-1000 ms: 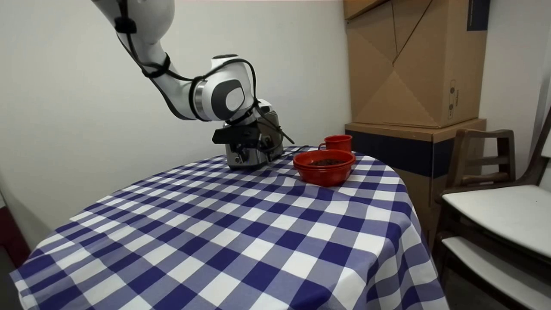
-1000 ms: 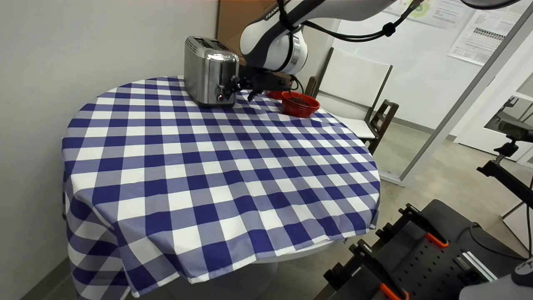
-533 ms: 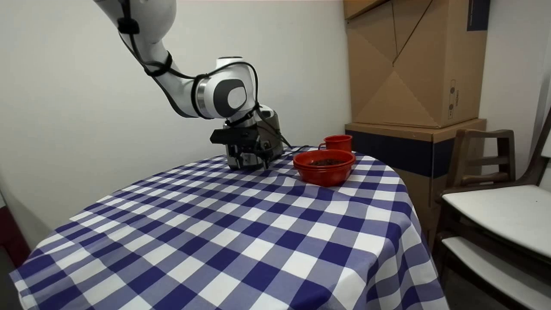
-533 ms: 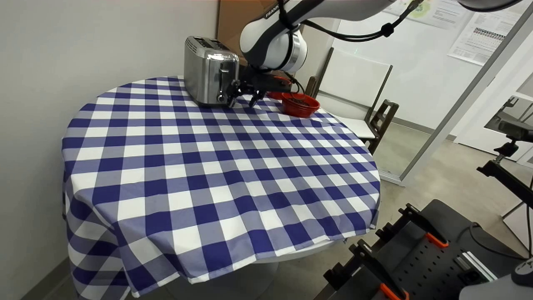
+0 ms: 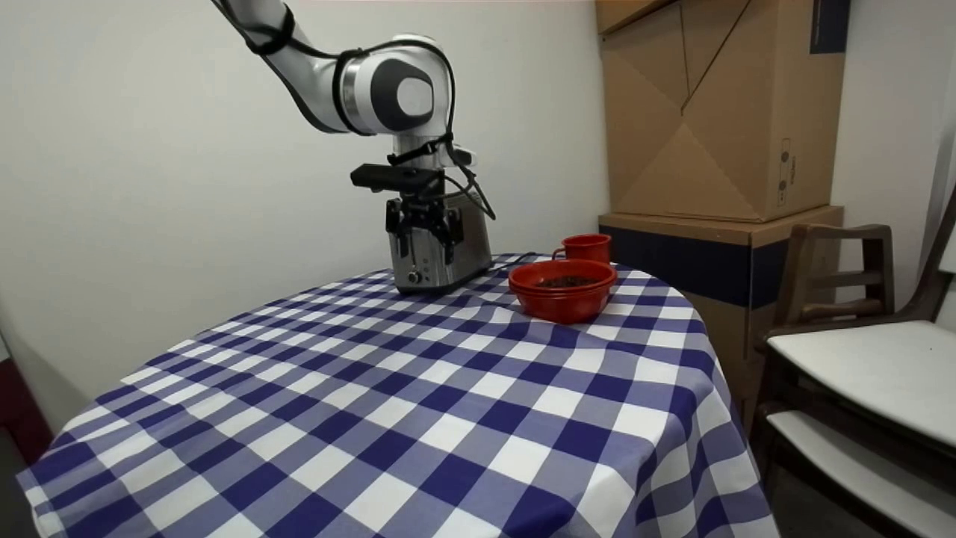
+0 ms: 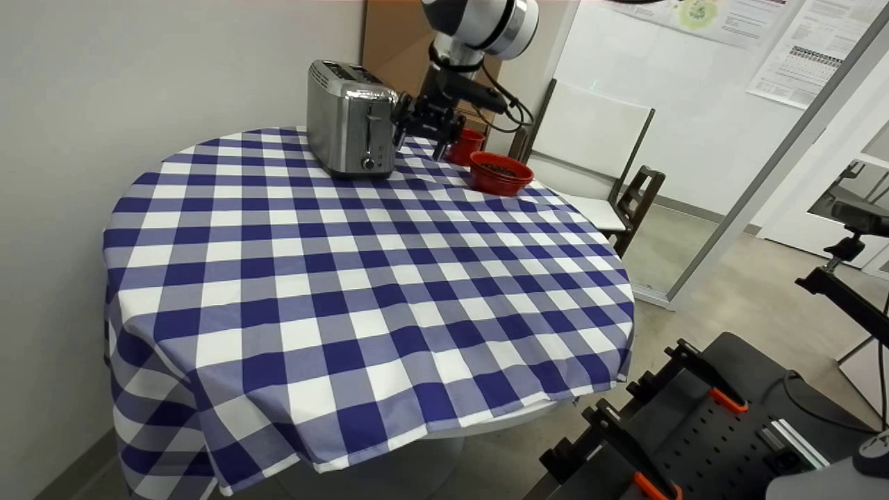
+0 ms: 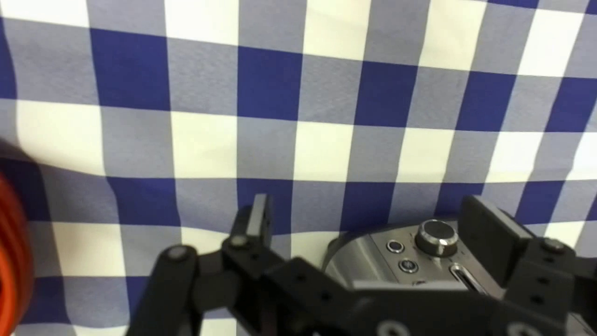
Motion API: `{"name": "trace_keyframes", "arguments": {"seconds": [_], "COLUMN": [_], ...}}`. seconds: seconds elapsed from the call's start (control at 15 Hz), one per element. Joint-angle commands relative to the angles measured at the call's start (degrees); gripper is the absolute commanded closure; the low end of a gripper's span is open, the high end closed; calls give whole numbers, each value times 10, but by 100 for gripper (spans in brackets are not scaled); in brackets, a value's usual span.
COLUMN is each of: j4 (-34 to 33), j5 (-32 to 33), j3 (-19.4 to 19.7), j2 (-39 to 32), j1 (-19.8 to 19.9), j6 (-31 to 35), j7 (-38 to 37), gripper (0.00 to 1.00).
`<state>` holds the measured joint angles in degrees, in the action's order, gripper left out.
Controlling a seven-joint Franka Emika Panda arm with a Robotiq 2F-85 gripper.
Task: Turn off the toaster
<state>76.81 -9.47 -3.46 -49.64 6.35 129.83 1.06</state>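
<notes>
The brushed-silver toaster (image 5: 472, 237) stands at the far edge of the table in both exterior views (image 6: 335, 128). Its end panel, with a round knob (image 7: 437, 238), two buttons and a slot, also shows in the wrist view (image 7: 357, 261). The lever appears high on the panel in an exterior view (image 6: 373, 118). My gripper (image 5: 426, 254) is open and empty, pointing down just in front of the end panel, above knob height (image 6: 419, 147). In the wrist view its fingers (image 7: 368, 207) are wide apart, one over each side of the panel; part of the panel is hidden behind the gripper.
Stacked red bowls (image 5: 562, 300) with dark contents stand beside the toaster, with a red mug (image 5: 587, 246) behind them. Their edge shows at the left in the wrist view (image 7: 14, 252). Cardboard boxes (image 5: 717, 149) and a chair (image 5: 874, 359) stand beyond the checked tablecloth (image 5: 418, 396).
My gripper has risen from low beside the end panel and moved slightly away from it. It has swung from tilted to pointing more straight down. The toaster and bowls have not moved.
</notes>
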Motion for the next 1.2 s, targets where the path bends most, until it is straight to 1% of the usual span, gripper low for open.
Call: {"name": "trace_keyframes", "arguments": {"seconds": [0.0, 0.07, 0.27, 0.47, 0.67, 0.8, 0.87, 0.93, 1.0, 1.13], "j4": [132, 158, 238, 321, 409, 468, 498, 530, 446, 494], "j5": [-20, -21, -28, -30, -23, -33, -43, -59, -34, -43], "j3": [-7, -7, -8, -8, -7, -7, -6, -3, 7, 12], "j2": [122, 145, 222, 300, 383, 439, 467, 498, 423, 469], "j1": [11, 11, 11, 10, 6, 4, 2, -1, -9, -15], "j6": [8, 19, 24, 28, 61, 94, 120, 131, 96, 111], "j7": [20, 29, 53, 100, 164, 208, 220, 228, 196, 208], "gripper": [0, 0, 0, 0, 0, 0, 0, 0, 0, 0]}}
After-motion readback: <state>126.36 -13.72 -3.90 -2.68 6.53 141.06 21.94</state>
